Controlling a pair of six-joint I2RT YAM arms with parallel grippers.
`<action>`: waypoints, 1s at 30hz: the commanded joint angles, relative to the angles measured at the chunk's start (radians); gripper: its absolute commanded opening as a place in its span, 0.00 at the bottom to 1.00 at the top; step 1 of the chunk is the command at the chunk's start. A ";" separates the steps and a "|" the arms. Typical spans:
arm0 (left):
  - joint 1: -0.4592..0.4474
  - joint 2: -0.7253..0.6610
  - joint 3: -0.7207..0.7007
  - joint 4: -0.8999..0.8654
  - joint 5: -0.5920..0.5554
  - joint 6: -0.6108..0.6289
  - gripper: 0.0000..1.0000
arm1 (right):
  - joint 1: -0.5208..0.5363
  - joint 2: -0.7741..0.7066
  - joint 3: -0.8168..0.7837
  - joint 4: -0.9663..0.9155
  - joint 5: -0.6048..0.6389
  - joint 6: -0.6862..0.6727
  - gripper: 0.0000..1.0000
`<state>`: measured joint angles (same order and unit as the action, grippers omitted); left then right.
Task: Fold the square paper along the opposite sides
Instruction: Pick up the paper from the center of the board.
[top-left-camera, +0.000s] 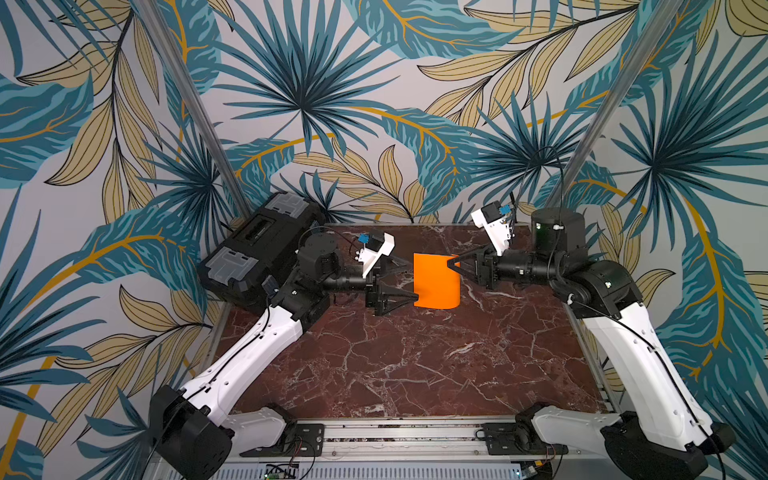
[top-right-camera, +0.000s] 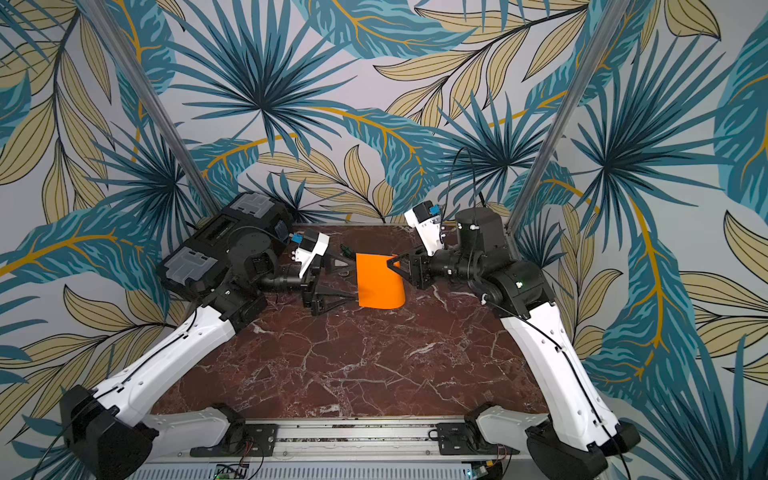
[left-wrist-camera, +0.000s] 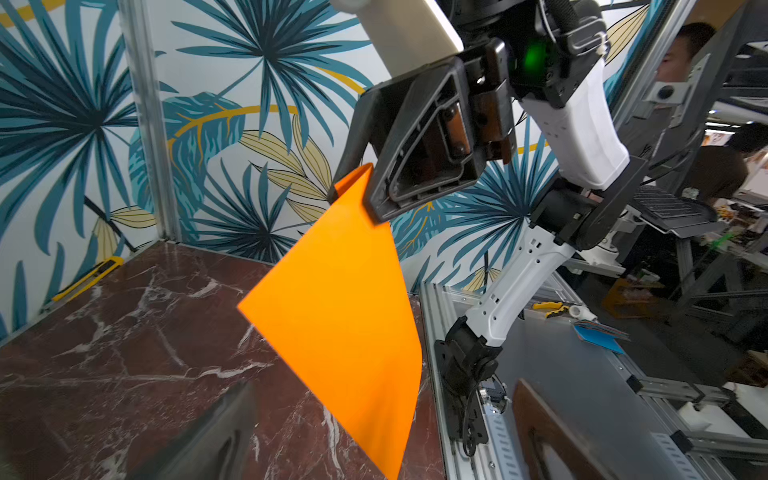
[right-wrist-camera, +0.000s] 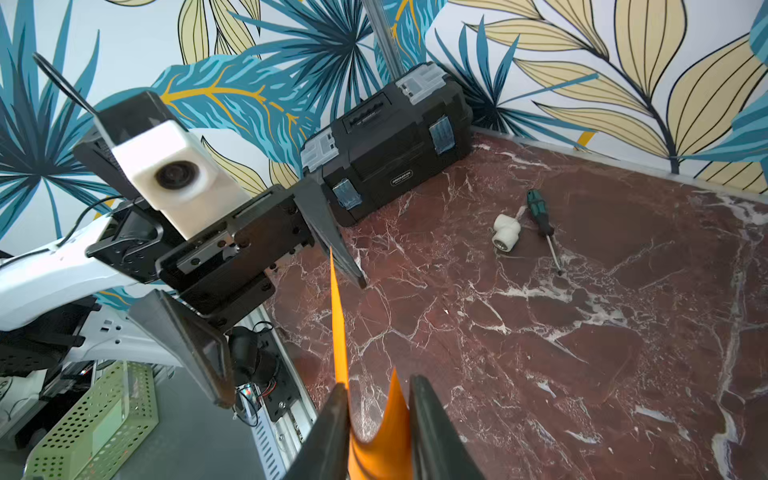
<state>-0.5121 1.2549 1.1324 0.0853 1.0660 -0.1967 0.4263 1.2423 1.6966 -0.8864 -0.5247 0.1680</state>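
- The right gripper (top-left-camera: 451, 262) is extended from the right and pinched on the paper (top-left-camera: 434, 282) at its far right corner
- The left gripper (top-left-camera: 410, 280) is held level at the paper's left edge, jaws spread wide, empty
- No contact between the paper and the table (top-left-camera: 374, 365)
- The paper is held over the far middle, bowed, hanging down

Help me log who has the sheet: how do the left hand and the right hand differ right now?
The left hand stands wide open; the right hand is closed down narrow. The left hand grips nothing, while the right hand pinches a top corner of the square paper, which hangs bowed from it. Shared: both are black with pointed fingers, and they face each other across the paper.
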 joint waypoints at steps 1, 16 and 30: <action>0.007 0.014 0.022 0.120 0.084 -0.070 1.00 | 0.017 0.002 0.029 -0.031 -0.010 -0.021 0.30; 0.003 0.028 -0.003 0.255 0.099 -0.196 0.68 | 0.037 0.025 0.076 -0.031 0.020 -0.042 0.30; -0.005 0.035 -0.019 0.296 0.072 -0.227 0.36 | 0.042 0.054 0.117 -0.029 0.026 -0.051 0.30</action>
<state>-0.5144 1.2900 1.1320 0.3504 1.1446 -0.4183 0.4622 1.2934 1.7973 -0.9150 -0.5076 0.1368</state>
